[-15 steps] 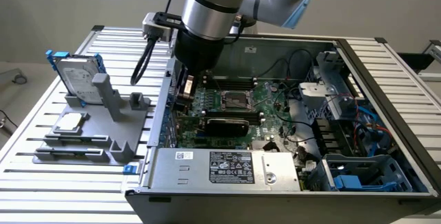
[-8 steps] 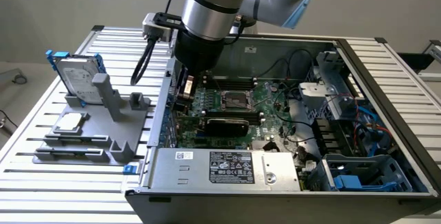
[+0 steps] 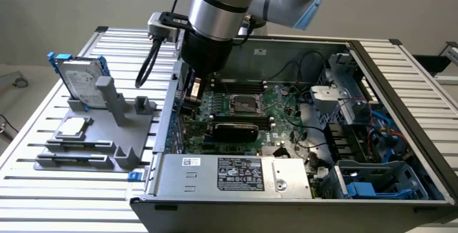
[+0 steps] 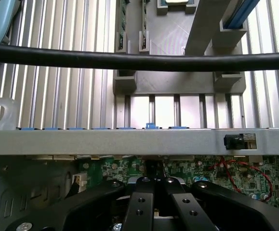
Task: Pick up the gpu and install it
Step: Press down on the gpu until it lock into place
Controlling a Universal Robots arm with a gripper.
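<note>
- Claw (image 4: 153,187) is closed, fingers pressed together. It sits low inside the open PC case (image 3: 400,82), just over the motherboard (image 3: 282,96) and close to the case wall (image 4: 129,142) on the exterior view's left.
- Wrist view is tight here. I can't make out anything pinched between the fingers, so I'm treating it as probably empty, not confirmed.
- The gpu (image 3: 233,131) is the black rounded-corner card. It stands on edge on the motherboard, just beside the CPU socket (image 3: 242,103) on the side toward the power supply (image 3: 236,174). It's apart from the claw (image 3: 192,96), not touching.
- My read is that the card is in or at its slot, so the step in hand is about seating quality rather than transport.
- Doing it well:
  - Any push should go straight down on the card's top edge, with even load along its length. A card that tilts along the slot binds at one end.
  - Keep the closed fingers square to the card, because an off-centre press levers it sideways.
  - Keep some margin to the case wall. The claw is near it, and a sideways nudge would scrape the board.
  - The black cable (image 4: 139,61) loops off the wrist and hangs just outside the case rim, so watch it doesn't snag there.
- Outside the case, the grey parts holder (image 3: 107,131) sits on the slatted tabletop (image 3: 43,190). The blue-railed hard drive (image 3: 80,80) stands upright in it, well apart from the work.
</note>
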